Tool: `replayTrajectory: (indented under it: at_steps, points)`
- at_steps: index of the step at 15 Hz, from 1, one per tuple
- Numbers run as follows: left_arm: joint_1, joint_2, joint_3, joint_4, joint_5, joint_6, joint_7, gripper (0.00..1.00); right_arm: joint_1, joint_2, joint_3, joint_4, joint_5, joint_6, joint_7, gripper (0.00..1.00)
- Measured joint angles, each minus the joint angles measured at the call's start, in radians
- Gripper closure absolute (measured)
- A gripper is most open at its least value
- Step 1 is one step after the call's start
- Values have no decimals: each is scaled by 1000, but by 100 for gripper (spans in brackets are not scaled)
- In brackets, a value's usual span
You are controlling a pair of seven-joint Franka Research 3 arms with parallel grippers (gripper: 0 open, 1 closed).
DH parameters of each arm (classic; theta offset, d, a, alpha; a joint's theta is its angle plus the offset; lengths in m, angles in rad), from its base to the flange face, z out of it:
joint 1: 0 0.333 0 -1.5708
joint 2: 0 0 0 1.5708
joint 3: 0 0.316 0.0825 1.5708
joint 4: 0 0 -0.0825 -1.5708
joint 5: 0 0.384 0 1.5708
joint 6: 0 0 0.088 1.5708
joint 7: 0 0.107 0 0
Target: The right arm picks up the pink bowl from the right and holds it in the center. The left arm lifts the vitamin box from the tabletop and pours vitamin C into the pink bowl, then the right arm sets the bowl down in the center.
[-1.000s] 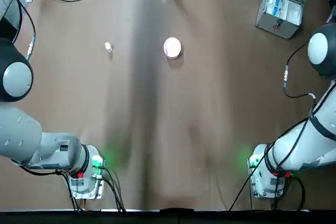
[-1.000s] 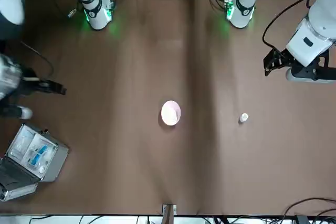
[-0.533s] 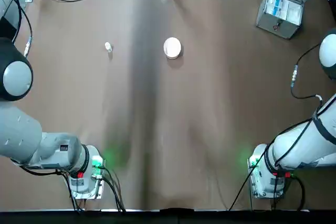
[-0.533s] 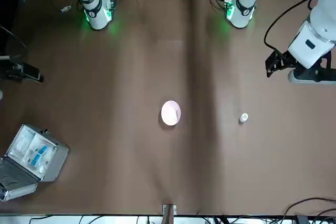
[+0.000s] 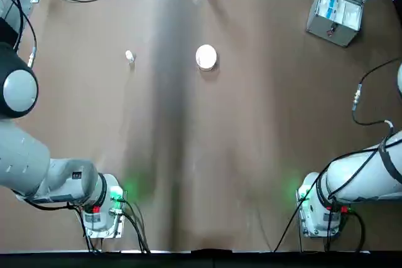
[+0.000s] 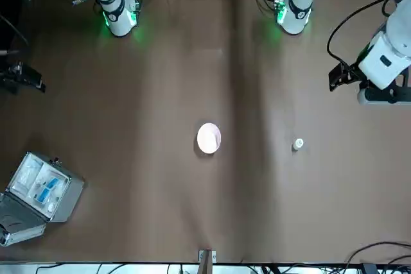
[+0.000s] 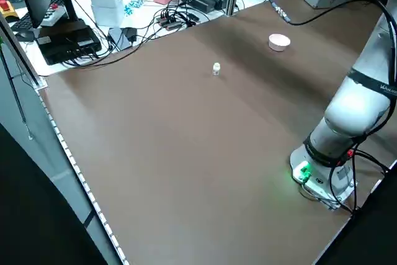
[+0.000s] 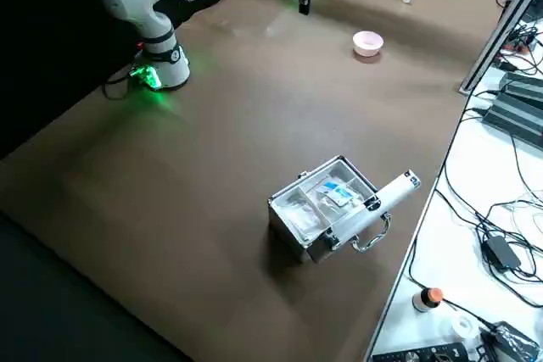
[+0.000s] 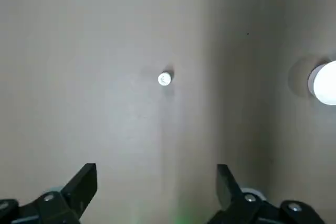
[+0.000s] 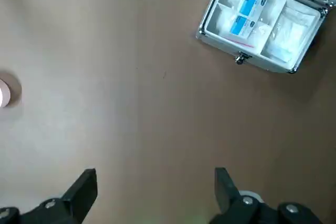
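- Top view: bowl (image 5: pixel 206 57) sits on the table (image 5: pixel 251 123) at mid-width, far side from the bases. That is the center spot the task names, not the right. Whether the task put it there can't be told.
- Bottle (image 5: pixel 129 56) (small, white, taken as the vitamin box) stands upright, apart from the bowl, on the L arm's side, so within that arm's reach.
- L gripper (image 9: pixel 156 195): raised high, fingers wide apart, nothing between them. Bottle (image 9: pixel 165 78) lies well ahead of it on the table; bowl (image 9: pixel 325 82) ahead and off to one side, at the wrist view's edge.
- R gripper (image 10: pixel 155 195): also high, fingers spread wide, empty. Bowl's rim just shows far off to one side; open metal case (image 10: pixel 265 24) ahead on the other side.
- Front view: L gripper (image 6: pixel 338 76) hangs at the table's edge, well back from the bottle (image 6: pixel 298 144). R gripper barely in shot at the opposite edge.
- Judgement: both arms held clear and high, likely a rest pose. Scene fits two stages: bowl down in center after the pour w/ bottle back on the table, or a layout w/ bowl already central and neither thing held. Bowl's contents too small to tell.
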Motion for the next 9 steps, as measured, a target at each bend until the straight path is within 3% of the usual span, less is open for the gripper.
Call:
replayTrajectory:
  at_steps: [9]
  points:
    - [-5,0,15,0,-1,36,-4,0,-4,-19,6,-13,-1,-15,0,1]
